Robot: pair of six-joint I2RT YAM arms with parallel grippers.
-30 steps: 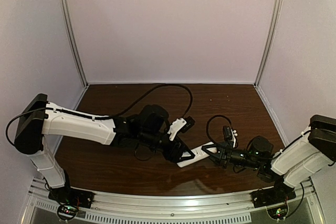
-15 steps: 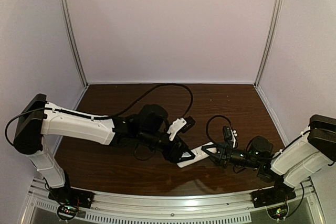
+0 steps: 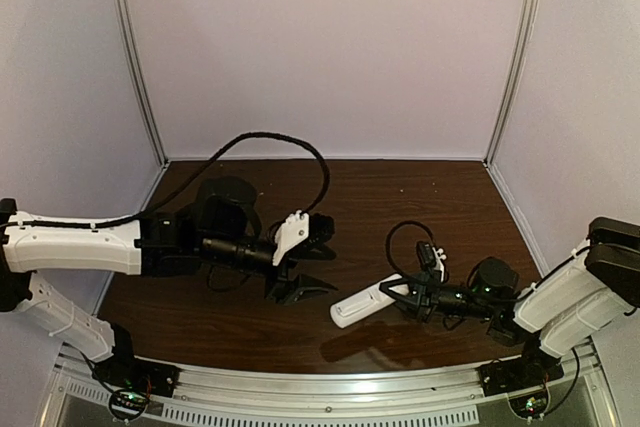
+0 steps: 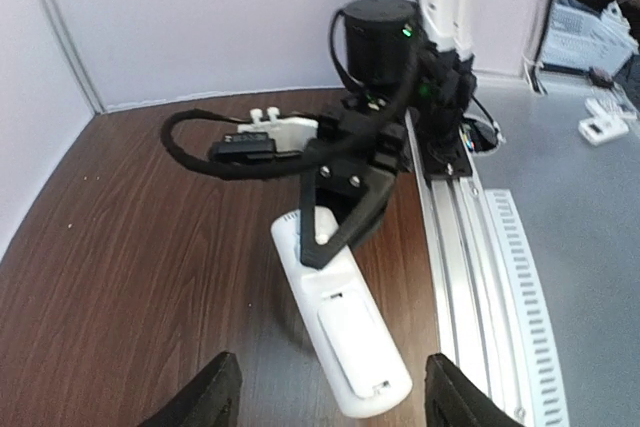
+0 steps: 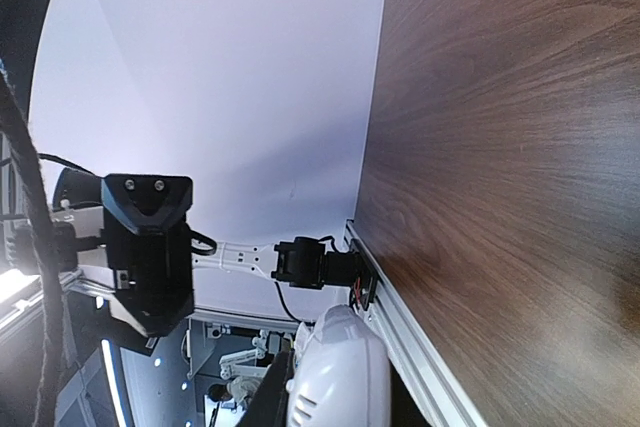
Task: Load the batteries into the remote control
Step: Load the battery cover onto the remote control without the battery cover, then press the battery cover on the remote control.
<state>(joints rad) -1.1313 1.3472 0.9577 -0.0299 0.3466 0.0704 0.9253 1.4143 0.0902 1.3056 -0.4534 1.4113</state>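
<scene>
R gripper (image 3: 402, 293) pinches one end of remote (image 3: 356, 307), back side up w/ battery bay open, L gripper (image 3: 320, 271) spread, well left of remote, no batteries seen: hold remote level & firm, L should press batteries in gently, w/o twisting it.

White remote control (image 5: 340, 375); brown table (image 5: 490, 147) beyond

left arm (image 3: 75, 245) and right arm (image 3: 562, 297): white shells, black cylindrical joints. a braided black cable (image 3: 270, 137) loops off the left. the left gripper (image 3: 316, 271) is black, angular.
</scene>
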